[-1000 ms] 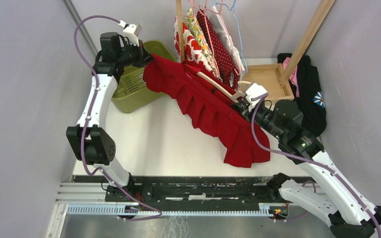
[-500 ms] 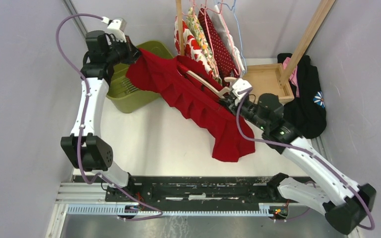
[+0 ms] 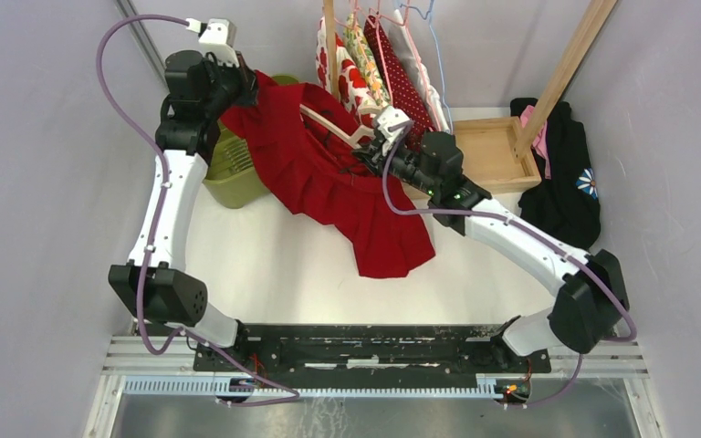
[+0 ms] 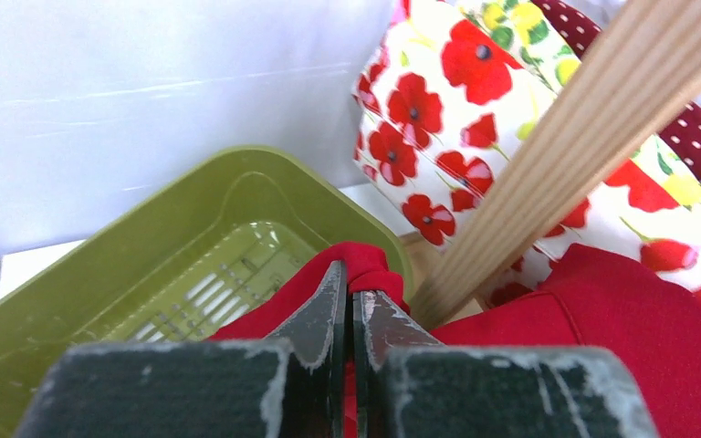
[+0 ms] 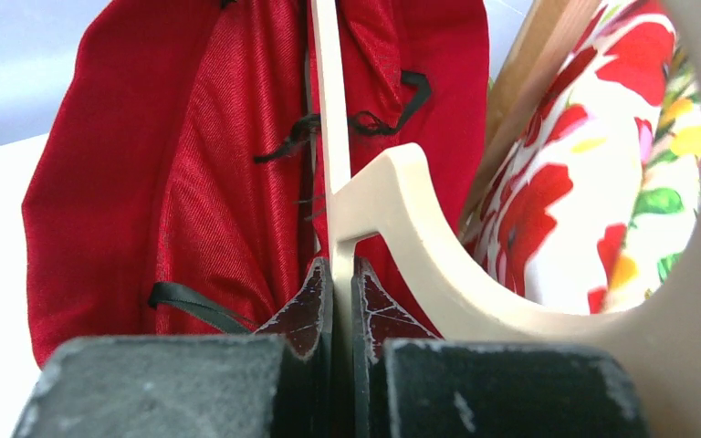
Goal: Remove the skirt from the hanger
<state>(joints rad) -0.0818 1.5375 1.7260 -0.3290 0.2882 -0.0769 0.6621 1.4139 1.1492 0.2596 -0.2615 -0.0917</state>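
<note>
Pulling garment and hanger apart is the step in hand, by my reading: one arm holds wood, the other holds cloth. Nearest the arm bases, the red pleated skirt (image 3: 329, 182) trails its hem onto the white desk (image 3: 256, 265). Further in, the right jaws are clamped shut on the pale wooden hanger (image 5: 402, 210), low on its curved neck, with the skirt bunched just behind it. Thin black loops (image 5: 297, 137) cross the hanger's bar, so the skirt is not yet free. Beyond that, the left jaws are pinched tight on a fold of the skirt's upper edge, above the green basket (image 4: 146, 246). Farthest back, flowered garments (image 4: 438, 109) hang beside a wooden post (image 4: 557, 173). The next move likely calls for drawing the cloth along the bar until the loops slip off, with the hanger kept steady; a snagged loop could drag it along. The fabric looks fairly thick, stiff and broadly pleated.
</note>
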